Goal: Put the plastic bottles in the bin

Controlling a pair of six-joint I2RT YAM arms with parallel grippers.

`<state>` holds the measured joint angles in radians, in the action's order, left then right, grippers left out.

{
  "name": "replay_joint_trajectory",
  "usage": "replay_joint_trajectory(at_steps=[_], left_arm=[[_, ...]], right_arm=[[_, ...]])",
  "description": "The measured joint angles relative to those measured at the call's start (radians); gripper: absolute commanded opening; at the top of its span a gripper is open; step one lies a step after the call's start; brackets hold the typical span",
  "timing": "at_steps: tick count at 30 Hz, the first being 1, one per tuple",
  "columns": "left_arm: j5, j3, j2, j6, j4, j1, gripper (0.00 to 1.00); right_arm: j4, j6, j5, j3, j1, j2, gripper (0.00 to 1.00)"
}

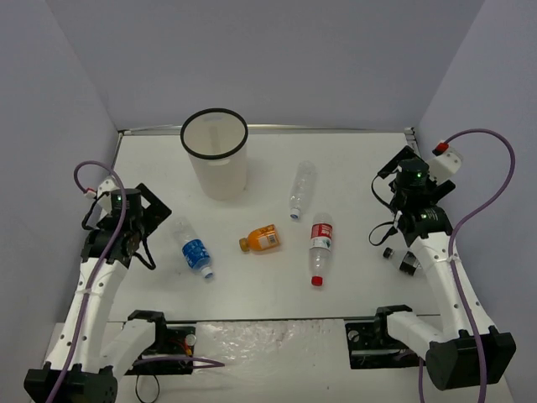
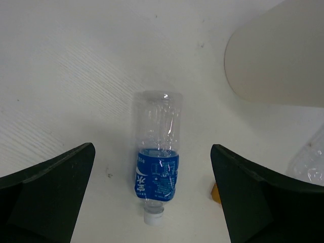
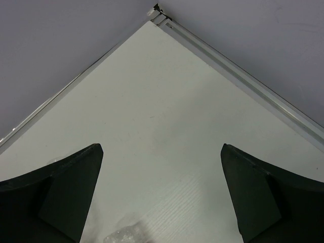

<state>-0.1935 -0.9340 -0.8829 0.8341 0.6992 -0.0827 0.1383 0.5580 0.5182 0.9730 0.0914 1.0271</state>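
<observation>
Jaws of the left gripper (image 2: 152,146) are held wide apart and empty over the flat-lying blue-labelled bottle (image 2: 157,167), presumably so it can be straddled for the bin (image 1: 218,178).

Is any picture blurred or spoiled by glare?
Top external view: even light, faint shadows, some glare at the near edge of the table. Left wrist view: the blue-label bottle is sharp. Right wrist view: the table corner is sharp, the fingers dark.
</observation>
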Motion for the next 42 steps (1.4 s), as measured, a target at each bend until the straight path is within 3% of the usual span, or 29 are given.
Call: replay_joint_trajectory(at_steps=[5, 11, 21, 23, 28, 29, 34, 42], left_arm=[[0.041, 0.079, -0.022, 0.017, -0.025, -0.06, 0.97], [0.057, 0.107, -0.221, 0.015, -0.165, -0.173, 0.97], [0.026, 0.122, -0.468, 0.031, -0.266, -0.181, 0.97], [0.017, 0.122, -0.505, 0.035, -0.272, -0.181, 0.89], [-0.009, 0.11, -0.582, 0.039, -0.271, -0.181, 0.43], [-0.014, 0.103, -0.593, 0.038, -0.267, -0.181, 0.39], [-0.05, 0.064, -0.532, 0.026, -0.205, -0.181, 0.34], [-0.13, -0.076, -0.156, -0.025, -0.158, -0.194, 0.34]], right_arm=[[-0.022, 0.003, -0.02, -0.012, 0.0, 0.004, 1.0], [-0.052, -0.009, -0.071, -0.033, 0.0, 0.019, 1.0], [-0.084, -0.01, -0.088, -0.05, 0.0, 0.024, 1.0], [-0.091, -0.01, -0.088, -0.05, 0.0, 0.028, 1.0], [-0.096, -0.015, -0.084, -0.05, 0.0, 0.042, 1.0], [-0.096, -0.016, -0.083, -0.05, 0.0, 0.043, 1.0], [-0.098, -0.017, -0.081, -0.05, 0.0, 0.043, 1.0], [-0.112, -0.022, -0.107, -0.05, 0.0, 0.048, 1.0]])
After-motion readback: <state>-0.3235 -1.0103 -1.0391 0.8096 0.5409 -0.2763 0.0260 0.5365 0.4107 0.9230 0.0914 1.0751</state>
